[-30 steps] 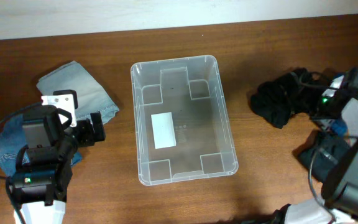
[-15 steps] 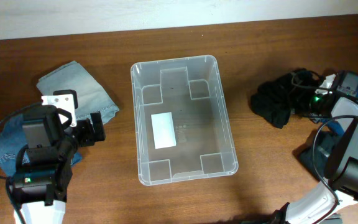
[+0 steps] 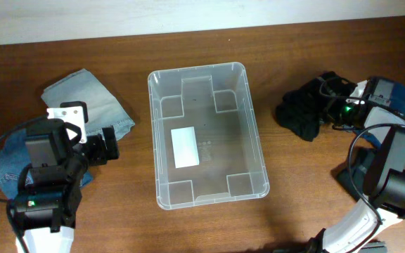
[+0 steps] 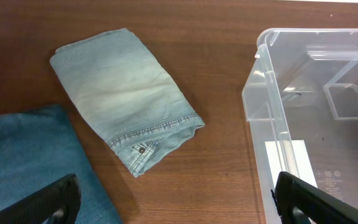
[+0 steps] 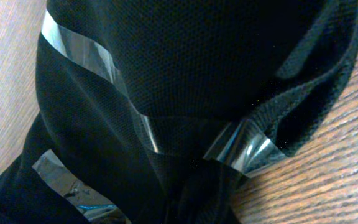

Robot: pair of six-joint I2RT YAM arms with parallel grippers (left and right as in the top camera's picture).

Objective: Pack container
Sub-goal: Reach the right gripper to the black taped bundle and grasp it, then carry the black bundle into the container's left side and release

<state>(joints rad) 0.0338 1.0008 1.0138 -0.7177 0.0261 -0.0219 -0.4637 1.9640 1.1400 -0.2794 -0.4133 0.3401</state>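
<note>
The left gripper [image 3: 108, 146] stood spread near the clear rectangular plastic container [image 3: 223, 151]. The right gripper [image 3: 327, 107] touched crumpled black mesh cloth [image 3: 299, 118], jaws unreadable.

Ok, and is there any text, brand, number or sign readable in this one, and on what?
No readable text in any view.
The white label in the bin: looks blank.
The moulded marks in the bin's base: too small to read.
The folded denim and black cloth: no print showing.
</note>
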